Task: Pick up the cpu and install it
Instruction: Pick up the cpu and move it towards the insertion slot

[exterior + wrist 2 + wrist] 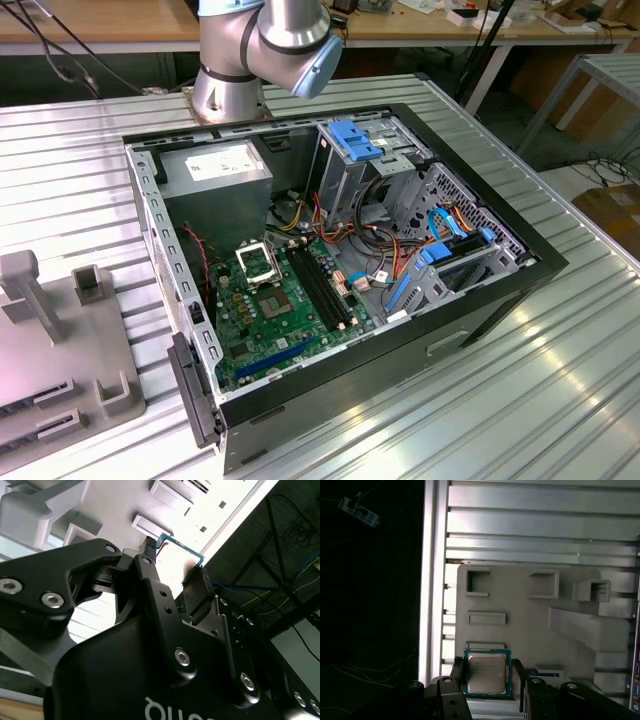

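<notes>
Your black gripper [488,679], cut off in the first wrist view, pinches the small silver-topped square cpu [486,672] by opposite edges.

A ribbed aluminium desk [540,400] is spread across the exterior view, and bright reflections are carried along its slats. At 12 o'clock a long wooden workbench [100,22] is seen behind it, with dark cables [55,55] hung beneath at 11 o'clock. At 2 o'clock a grey metal-framed table [600,75] is placed on a pale floor [580,185], and a brown cardboard box [618,212] is set at 3 o'clock. In the first wrist view, a dark floor [370,630] is shown beside the desk's edge, and a pale power strip [359,510] is made out against it.
</notes>
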